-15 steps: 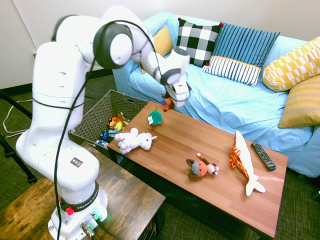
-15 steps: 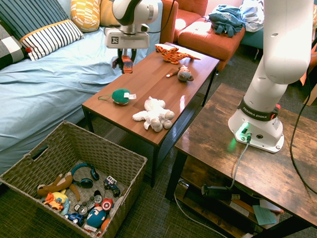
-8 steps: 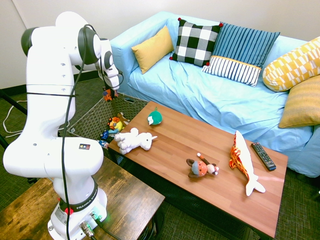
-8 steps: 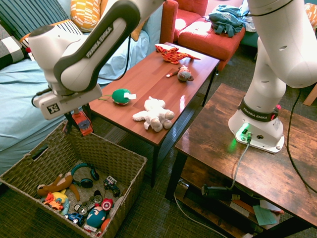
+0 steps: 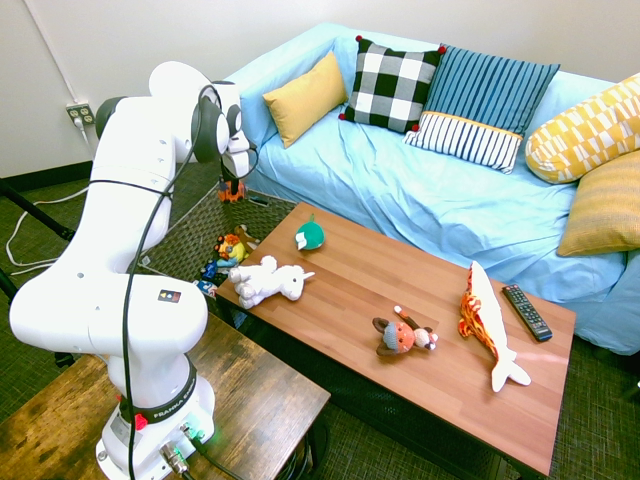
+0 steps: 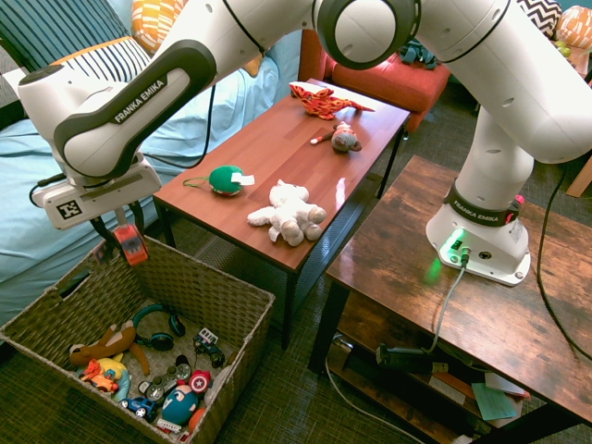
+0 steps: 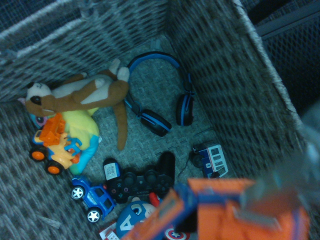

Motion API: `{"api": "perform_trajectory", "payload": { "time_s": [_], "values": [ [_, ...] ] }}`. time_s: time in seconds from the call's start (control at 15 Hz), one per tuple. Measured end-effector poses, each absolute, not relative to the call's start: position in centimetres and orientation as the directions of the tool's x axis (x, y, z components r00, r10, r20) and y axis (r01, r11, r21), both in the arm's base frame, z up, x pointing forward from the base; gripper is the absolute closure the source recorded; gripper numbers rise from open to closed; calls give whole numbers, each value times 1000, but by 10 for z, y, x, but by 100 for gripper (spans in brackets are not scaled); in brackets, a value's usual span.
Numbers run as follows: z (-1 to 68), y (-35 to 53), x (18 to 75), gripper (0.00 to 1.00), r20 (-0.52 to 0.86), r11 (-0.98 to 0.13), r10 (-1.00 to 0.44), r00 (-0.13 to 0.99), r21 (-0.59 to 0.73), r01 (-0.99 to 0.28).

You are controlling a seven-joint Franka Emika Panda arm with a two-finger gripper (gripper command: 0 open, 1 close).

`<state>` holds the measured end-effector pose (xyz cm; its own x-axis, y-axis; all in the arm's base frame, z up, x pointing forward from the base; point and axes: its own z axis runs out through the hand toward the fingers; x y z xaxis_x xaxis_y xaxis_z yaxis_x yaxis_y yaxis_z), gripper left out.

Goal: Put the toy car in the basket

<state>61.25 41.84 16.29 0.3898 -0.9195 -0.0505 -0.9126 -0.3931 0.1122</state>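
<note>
One white arm is reaching over the basket [image 6: 231, 298], its end effector [image 6: 128, 242] pointing down and pinching the orange toy car [image 6: 131, 246] between its fingers. The toy car is hanging above the basket's open top, near the wall closest to the sofa [image 5: 420, 190], clear of the contents below. In the wrist view, blue headphones [image 7: 161, 95], a brown plush [image 7: 82, 95] and a black controller [image 7: 142, 181] are lying on the basket floor. Four plush toys are resting on the table [image 5: 400, 290].
</note>
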Motion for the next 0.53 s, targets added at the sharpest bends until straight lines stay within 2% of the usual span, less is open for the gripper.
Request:
{"api": "perform_trajectory", "payload": {
  "time_s": [0.27,0.53],
  "values": [
    [183,375,632,0,-52,-357,-934,354,61,-932],
    [237,237,673,0,-97,-241,-965,242,-23,-970]
  ]
}}
